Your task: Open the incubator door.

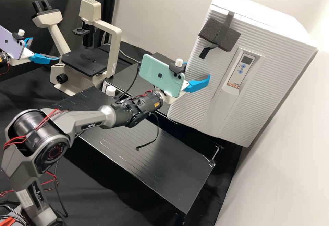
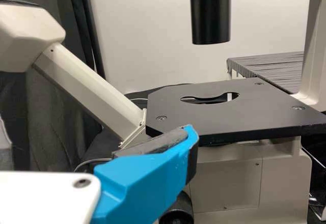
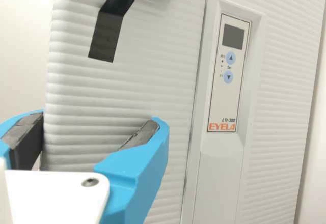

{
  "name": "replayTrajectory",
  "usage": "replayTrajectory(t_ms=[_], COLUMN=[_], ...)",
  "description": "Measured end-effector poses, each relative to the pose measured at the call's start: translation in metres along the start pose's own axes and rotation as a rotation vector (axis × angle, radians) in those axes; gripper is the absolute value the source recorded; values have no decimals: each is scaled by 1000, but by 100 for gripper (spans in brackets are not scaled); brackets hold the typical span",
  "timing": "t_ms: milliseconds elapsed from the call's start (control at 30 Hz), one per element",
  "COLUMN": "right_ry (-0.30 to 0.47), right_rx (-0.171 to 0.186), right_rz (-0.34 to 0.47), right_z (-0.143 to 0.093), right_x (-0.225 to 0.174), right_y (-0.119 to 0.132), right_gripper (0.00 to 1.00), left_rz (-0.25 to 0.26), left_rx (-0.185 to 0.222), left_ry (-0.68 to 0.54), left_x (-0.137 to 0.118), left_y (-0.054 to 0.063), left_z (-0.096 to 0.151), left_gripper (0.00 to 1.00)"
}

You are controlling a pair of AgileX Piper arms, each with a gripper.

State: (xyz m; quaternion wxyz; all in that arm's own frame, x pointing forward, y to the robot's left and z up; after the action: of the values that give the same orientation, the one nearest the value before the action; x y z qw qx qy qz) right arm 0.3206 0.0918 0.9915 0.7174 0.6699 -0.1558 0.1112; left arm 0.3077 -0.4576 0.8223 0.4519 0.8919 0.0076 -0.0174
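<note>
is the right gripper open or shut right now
Open: in the right wrist view, the right gripper's two blue fingers stand well apart, near the side edge of the incubator's ridged front.

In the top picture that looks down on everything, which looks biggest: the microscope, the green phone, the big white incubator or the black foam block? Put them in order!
1. Incubator
2. Microscope
3. Green phone and black foam block: too alike in size to rank
</note>
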Motion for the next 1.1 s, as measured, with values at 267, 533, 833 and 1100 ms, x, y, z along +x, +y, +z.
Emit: replayTrajectory(t_ms=[267,533,833,1100], right_ry=[59,56,-2,-108], right_rx=[-52,-38,19,44], right_rz=[17,49,114,234], right_z=[17,28,36,33], right_x=[-20,-49,-78,-106], right_y=[18,32,40,40], right_gripper=[0,0,100,100], left_rz=[0,0,0,0], left_rx=[0,0,0,0], left_ry=[0,0,0,0], left_x=[0,0,0,0], left_y=[0,0,0,0], left_z=[0,0,0,0], left_gripper=[100,100,100,100])
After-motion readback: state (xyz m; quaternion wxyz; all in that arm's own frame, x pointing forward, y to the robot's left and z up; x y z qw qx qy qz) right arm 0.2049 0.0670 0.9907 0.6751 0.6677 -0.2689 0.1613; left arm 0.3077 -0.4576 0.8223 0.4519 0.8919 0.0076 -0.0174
